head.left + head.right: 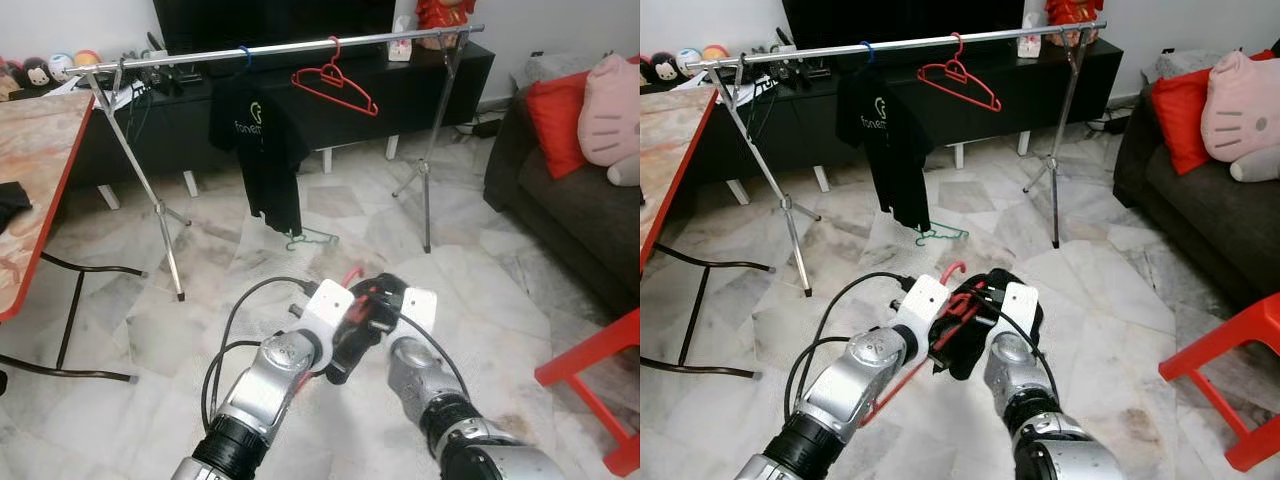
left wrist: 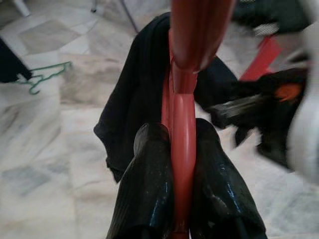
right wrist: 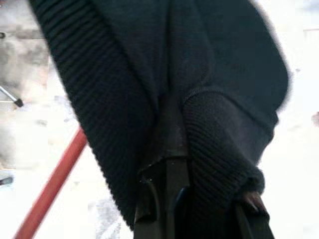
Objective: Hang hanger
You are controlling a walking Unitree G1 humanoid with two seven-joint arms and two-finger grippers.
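Red plastic sits pinched between the closed fingers (image 2: pixel 149 184) of the left claw (image 2: pixel 182 149): the hanger (image 1: pixel 958 308), held low before the robot's chest, while the right claw (image 3: pixel 172 149) beside it is clamped on a black cloth (image 3: pixel 124 74) draped over it. To do this well, I judge both grips should hold firm and the hook stay upright. Well beyond, the rail (image 1: pixel 280 46) carries a shirt (image 1: pixel 255 140) and a second hanger (image 1: pixel 335 85).
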